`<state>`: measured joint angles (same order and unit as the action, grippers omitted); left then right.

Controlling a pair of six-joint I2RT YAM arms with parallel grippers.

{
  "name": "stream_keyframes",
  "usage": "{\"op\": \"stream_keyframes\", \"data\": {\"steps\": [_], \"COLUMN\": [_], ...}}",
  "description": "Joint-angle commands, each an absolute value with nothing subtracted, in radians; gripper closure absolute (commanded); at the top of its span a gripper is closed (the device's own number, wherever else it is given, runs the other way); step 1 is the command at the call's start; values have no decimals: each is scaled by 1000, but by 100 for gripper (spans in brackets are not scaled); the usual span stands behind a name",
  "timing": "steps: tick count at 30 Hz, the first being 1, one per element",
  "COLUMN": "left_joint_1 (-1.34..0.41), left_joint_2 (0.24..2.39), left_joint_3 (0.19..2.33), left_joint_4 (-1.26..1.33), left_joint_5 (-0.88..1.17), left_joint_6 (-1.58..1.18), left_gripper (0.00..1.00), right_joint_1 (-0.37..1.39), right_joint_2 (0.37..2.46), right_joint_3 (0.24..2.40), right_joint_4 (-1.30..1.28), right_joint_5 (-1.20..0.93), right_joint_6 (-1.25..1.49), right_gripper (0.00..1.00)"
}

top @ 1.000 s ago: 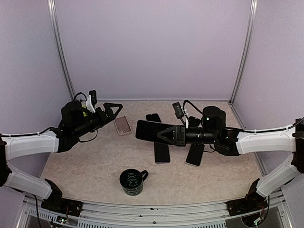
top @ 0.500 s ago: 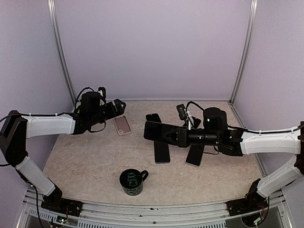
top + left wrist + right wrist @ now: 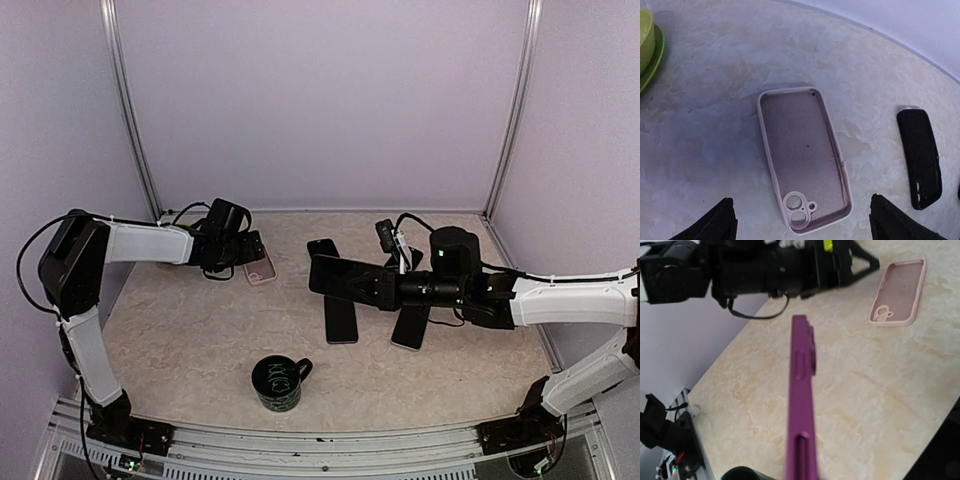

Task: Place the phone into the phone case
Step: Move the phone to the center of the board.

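The left hand is released. In the left wrist view its two fingers stand wide apart at the bottom edge, one on each side of the phone case, and neither touches it. The hand hovers just above the near end of the case.

The phone case is pink and lies flat on the desk at the far left. Its hollow side faces up and its camera cut-out is at the end nearest the left hand. The case holds nothing.

The right hand is clenched on the phone. It grasps the phone by one end and holds it clear of the desk, near the middle. The free end points toward the left arm. The phone appears dark from above. In the right wrist view it is purple and seen edge-on, with side buttons visible. The phone is well apart from the phone case, to the right of it.

Four dark flat items lie on the desk below and beside the right arm. One of them, a black case, lies near the phone case. A dark mug stands near the front edge. Part of a green dish shows at the upper left corner of the left wrist view.
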<state>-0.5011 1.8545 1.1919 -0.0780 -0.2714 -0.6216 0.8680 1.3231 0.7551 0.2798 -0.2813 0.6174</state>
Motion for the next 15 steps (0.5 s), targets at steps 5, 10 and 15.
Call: {"op": "stream_keyframes", "data": {"steps": [5,10,15], "left_joint_1": [-498,-506,-509], "left_joint_2": [1943,1971,2005], "left_joint_3": [1256,1275,1292], "left_joint_4": [-218,-242,-253], "left_joint_5": [-309,-328,-339], "left_joint_6": [-673,-670,-666], "left_gripper": [15,21,28], "right_joint_1": [864,863,864], "right_joint_2": [1291,1295,1302], "right_joint_3": [757,761,764], "right_joint_4": [305,305,307], "right_joint_5": [-263,-262,-269], "right_joint_6": [600,599,601], "right_gripper": [100,100,100]}}
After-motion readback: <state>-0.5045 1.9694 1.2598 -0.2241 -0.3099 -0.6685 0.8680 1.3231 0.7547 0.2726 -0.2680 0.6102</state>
